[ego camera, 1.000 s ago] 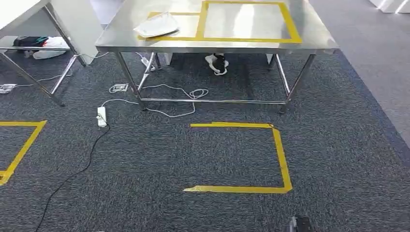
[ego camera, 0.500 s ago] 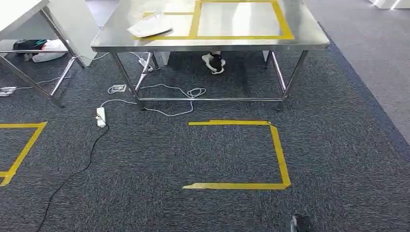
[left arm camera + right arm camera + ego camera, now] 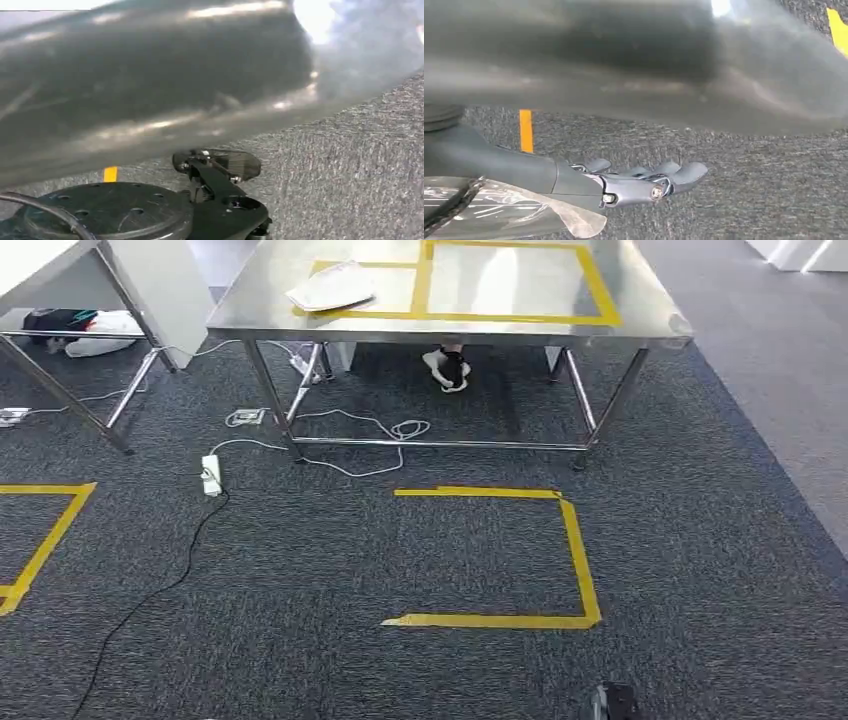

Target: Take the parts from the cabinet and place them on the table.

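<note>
The table (image 3: 640, 325) is glossy brushed steel, the carpet (image 3: 300, 590) rough and matt, the floor tape (image 3: 580, 560) smooth yellow.

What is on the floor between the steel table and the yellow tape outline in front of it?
In the head view, a white cable loops on the dark carpet between the steel table and the yellow tape outline.

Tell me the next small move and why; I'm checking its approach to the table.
Probably a small turn to the left, not a step forward into the yellow floor-tape box. The steel table stands beyond that box across the carpet, likely out of reach, and the right hand hangs low over the carpet.
</note>
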You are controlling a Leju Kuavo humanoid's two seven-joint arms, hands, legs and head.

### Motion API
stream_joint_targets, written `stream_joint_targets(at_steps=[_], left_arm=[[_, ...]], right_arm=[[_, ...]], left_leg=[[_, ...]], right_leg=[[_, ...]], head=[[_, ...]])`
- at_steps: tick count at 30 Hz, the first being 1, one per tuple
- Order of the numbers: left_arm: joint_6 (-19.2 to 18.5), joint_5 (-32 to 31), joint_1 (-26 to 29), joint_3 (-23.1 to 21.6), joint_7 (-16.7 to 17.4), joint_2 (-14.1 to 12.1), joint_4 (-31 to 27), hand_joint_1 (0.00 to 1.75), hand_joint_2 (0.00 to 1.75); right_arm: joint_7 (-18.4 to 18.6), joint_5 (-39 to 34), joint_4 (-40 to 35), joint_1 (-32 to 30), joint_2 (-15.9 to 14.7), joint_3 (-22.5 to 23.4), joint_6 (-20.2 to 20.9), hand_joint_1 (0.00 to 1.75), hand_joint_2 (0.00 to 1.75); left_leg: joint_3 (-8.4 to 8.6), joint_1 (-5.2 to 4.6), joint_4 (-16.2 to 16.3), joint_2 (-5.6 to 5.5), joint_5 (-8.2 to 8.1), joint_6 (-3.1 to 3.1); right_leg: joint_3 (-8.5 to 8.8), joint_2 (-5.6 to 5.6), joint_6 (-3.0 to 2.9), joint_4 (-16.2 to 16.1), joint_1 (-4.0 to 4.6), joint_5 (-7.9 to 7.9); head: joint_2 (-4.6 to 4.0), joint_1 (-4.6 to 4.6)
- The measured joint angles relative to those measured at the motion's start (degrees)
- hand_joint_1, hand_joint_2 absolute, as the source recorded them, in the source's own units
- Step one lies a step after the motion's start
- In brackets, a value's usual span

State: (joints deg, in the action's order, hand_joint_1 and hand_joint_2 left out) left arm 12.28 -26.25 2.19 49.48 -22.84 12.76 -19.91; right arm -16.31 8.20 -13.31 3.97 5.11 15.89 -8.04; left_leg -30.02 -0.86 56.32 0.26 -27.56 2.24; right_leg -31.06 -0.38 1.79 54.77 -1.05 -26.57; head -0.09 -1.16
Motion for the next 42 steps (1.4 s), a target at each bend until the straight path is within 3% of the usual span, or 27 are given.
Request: stream_joint_targets(at_steps=[3, 11, 16, 19, 20, 21, 23, 24, 25, 26, 27, 28, 29, 30, 31, 34, 35, 36, 37, 39, 40, 41, 42], left_arm=[[-0.24, -1.34, -0.03, 0.94, 0.18, 0.07, 0.0, 0.0, 0.0], [-0.4, -3.15, -0.2, 3.04, 0.7, 0.11, -0.02, 0.0, 0.0], [-0.61, -4.39, -0.31, 4.22, 0.74, 0.0, -0.02, 0.0, 0.0], [-0.64, -4.79, -0.32, 4.85, 0.74, -0.02, -0.02, 0.0, 0.0], [-0.66, -4.92, -0.43, 4.96, 0.74, 0.02, -0.02, 0.0, 0.0], [-0.66, -4.96, -0.5, 5.03, 0.7, 0.02, -0.02, 0.0, 0.0], [-0.81, -5.29, -0.55, 5.4, 0.7, 0.02, -0.02, 0.0, 0.0], [-0.83, -5.47, -0.51, 5.51, 0.7, 0.07, -0.02, 0.0, 0.0], [-0.83, -5.55, -0.48, 5.75, 0.7, 0.09, -0.02, 0.0, 0.0], [-0.83, -5.57, -0.47, 5.95, 0.7, 0.09, -0.02, 0.0, 0.0], [-0.83, -5.6, -0.48, 6.08, 0.7, 0.11, -0.02, 0.0, 0.0], [-0.83, -5.64, -0.5, 6.23, 0.7, 0.18, -0.02, 0.0, 0.0], [-0.85, -5.75, -0.54, 6.32, 0.7, 0.22, -0.02, 0.0, 0.0], [-0.9, -5.86, -0.64, 6.34, 0.7, 0.31, -0.02, 0.0, 0.0], [-0.9, -6.01, -0.77, 6.4, 0.7, 0.33, -0.02, 0.0, 0.0], [-0.96, -6.32, -0.66, 6.78, 0.7, 0.35, -0.02, 0.0, 0.0], [-0.96, -6.49, -0.59, 6.97, 0.7, 0.29, -0.02, 0.0, 0.0], [-0.99, -6.76, -0.57, 7.23, 0.68, 0.42, -0.02, 0.0, 0.0], [-1.07, -6.86, -0.6, 7.3, 0.68, 0.39, -0.02, 0.0, 0.0], [-1.2, -7.34, -0.87, 7.56, 0.68, 0.42, -0.02, 0.0, 0.0], [-1.31, -7.52, -0.89, 7.85, 0.66, 0.42, -0.02, 0.0, 0.0], [-1.38, -7.63, -0.85, 8.0, 0.68, 0.42, -0.02, 0.0, 0.0], [-1.42, -7.72, -0.73, 8.13, 0.68, 0.42, -0.02, 0.0, 0.0]], right_arm=[[-0.15, 0.33, 0.0, -0.02, 0.02, 0.0, -0.44, 0.0, 0.0], [0.2, 1.25, 0.0, -0.01, 0.31, -0.02, -0.66, 0.0, 0.0], [0.53, 1.92, 0.0, -0.02, 0.63, 0.0, -0.63, 0.0, 0.0], [0.55, 1.97, 0.0, 0.0, 0.87, -0.02, -0.65, 0.0, 0.0], [0.55, 1.97, -0.02, -0.04, 0.87, -0.02, -0.66, 0.0, 0.0], [0.53, 1.97, -0.02, -0.06, 0.87, -0.02, -0.68, 0.0, 0.0], [0.59, 1.97, -0.02, -0.05, 0.87, -0.02, -0.7, 0.0, 0.0], [0.7, 1.97, -0.02, -0.13, 0.87, -0.02, -0.74, 0.0, 0.0], [0.7, 1.97, -0.02, -0.26, 0.87, -0.02, -0.76, 0.0, 0.0], [0.72, 1.97, -0.02, -0.36, 0.87, -0.02, -0.76, 0.0, 0.0], [0.72, 1.97, -0.02, -0.39, 0.87, -0.02, -0.76, 0.0, 0.0], [0.7, 1.97, -0.02, -0.35, 0.87, -0.02, -0.81, 0.0, 0.0], [0.7, 1.97, -0.02, -0.28, 0.87, -0.02, -0.81, 0.0, 0.0], [0.7, 1.97, -0.02, -0.16, 0.87, -0.02, -0.83, 0.0, 0.0], [0.68, 1.97, -0.02, -0.17, 0.87, -0.02, -0.85, 0.0, 0.0], [0.7, 2.07, -0.02, -0.61, 0.87, 0.0, -1.03, 0.0, 0.0], [0.68, 2.14, -0.02, -0.56, 1.07, 0.0, -1.03, 0.0, 0.0], [0.68, 2.21, -0.04, -0.38, 1.07, 0.02, -1.05, 0.0, 0.0], [0.68, 2.25, -0.07, -0.36, 1.09, 0.02, -1.11, 0.0, 0.0], [0.68, 2.36, -0.07, -0.62, 1.09, 0.02, -1.14, 0.0, 0.0], [0.68, 2.45, -0.07, -0.72, 1.09, 0.02, -1.2, 0.0, 0.0], [0.68, 2.53, -0.07, -0.71, 1.09, 0.02, -1.22, 0.0, 0.0], [0.68, 2.6, -0.07, -0.64, 1.09, 0.02, -1.22, 0.0, 0.0]], left_leg=[[-0.43, -0.08, 0.07, 0.0, 0.18, 0.24], [-0.62, -0.02, 0.09, 0.0, 0.34, 0.29], [-0.89, -0.28, 0.39, 0.01, 0.29, 0.45], [-0.95, -0.33, -0.03, -0.07, 0.68, 1.08], [-0.54, 0.2, -0.79, -0.09, 1.35, 1.49], [-0.62, 0.16, -0.99, -0.21, 1.58, 1.78], [-1.16, 0.12, -0.92, -0.52, 1.82, 1.89], [-1.34, 0.08, -0.91, -0.71, 1.88, 1.84], [-1.53, 0.07, -0.84, -1.02, 1.99, 1.75], [-1.64, 0.07, -0.75, -1.48, 2.08, 1.61], [-1.71, 0.1, -0.65, -1.92, 2.12, 1.54], [-1.78, 0.12, -0.44, -2.54, 2.15, 1.41], [-1.87, 0.17, -0.12, -3.12, 2.09, 1.17], [-2.14, 0.2, 0.31, -3.59, 2.03, 0.8], [-2.66, -0.22, 1.12, -4.08, 1.79, 0.31], [-3.26, 0.39, 0.95, -5.72, 2.46, -0.85], [-3.53, 0.37, 1.28, -5.73, 2.38, -1.1], [-3.93, 0.25, 2.41, -3.73, 1.09, -1.57], [-5.15, 0.38, 5.51, -2.47, -1.18, -1.95], [-8.99, 0.7, 14.76, -1.34, -5.84, -2.49], [-10.54, 0.86, 18.53, -1.07, -7.09, -2.61], [-10.5, 0.97, 18.91, -0.94, -6.63, -2.66], [-9.14, 1.01, 16.72, -0.79, -4.95, -2.59]], right_leg=[[0.16, 0.02, 0.53, 0.0, -0.07, 0.33], [-0.13, 0.01, 0.64, 0.1, -0.03, 0.38], [-0.16, -0.01, 1.0, 0.08, -0.2, 0.58], [-0.07, -0.25, 1.55, -0.02, -0.27, 0.8], [-0.68, -0.21, 1.66, 0.4, -0.46, 0.22], [-1.51, 0.03, 1.66, 2.38, -0.35, -1.85], [-5.38, 0.17, 1.58, 11.64, -0.33, -7.17], [-7.17, 0.18, 1.62, 15.99, -0.29, -8.99], [-8.16, 0.19, 1.63, 18.63, -0.22, -9.74], [-7.68, 0.18, 1.59, 18.3, -0.23, -9.05], [-5.82, 0.21, 1.5, 15.39, -0.23, -7.23], [-2.95, 0.45, 1.36, 10.53, -0.25, -4.91], [0.34, 1.49, 1.15, 4.91, -0.32, -2.73], [2.15, 4.21, 0.89, 1.48, -0.49, -3.36], [2.4, 5.05, 0.86, 0.75, -0.55, -3.6], [2.72, 3.08, -0.11, 1.25, -0.01, -3.38], [2.61, 2.26, -0.7, 0.98, -0.43, -2.99], [2.56, 1.74, -0.92, 0.95, -0.44, -2.87], [2.53, 1.1, -1.08, 0.95, -0.39, -2.82], [2.44, -0.53, -1.19, 1.01, -0.19, -2.89], [2.35, -1.46, -1.23, 1.07, -0.12, -2.93], [2.36, -2.19, -1.27, 1.07, -0.09, -2.98], [2.41, -2.84, -1.24, 1.07, -0.07, -3.03]], head=[[0.0, -0.02], [0.0, -0.04], [0.0, -0.07], [0.0, -0.09], [0.0, -0.07], [0.0, 0.07], [0.0, 0.11], [0.0, 0.07], [0.0, 0.13], [0.0, 0.09], [0.0, 0.11], [0.0, 0.11], [0.0, 0.13], [0.0, 0.13], [0.0, -0.01], [0.0, 0.09], [0.0, 0.13], [0.0, -0.26], [0.0, -0.66], [0.0, -0.66], [0.0, -0.61], [0.0, -0.61], [0.0, -0.66]])
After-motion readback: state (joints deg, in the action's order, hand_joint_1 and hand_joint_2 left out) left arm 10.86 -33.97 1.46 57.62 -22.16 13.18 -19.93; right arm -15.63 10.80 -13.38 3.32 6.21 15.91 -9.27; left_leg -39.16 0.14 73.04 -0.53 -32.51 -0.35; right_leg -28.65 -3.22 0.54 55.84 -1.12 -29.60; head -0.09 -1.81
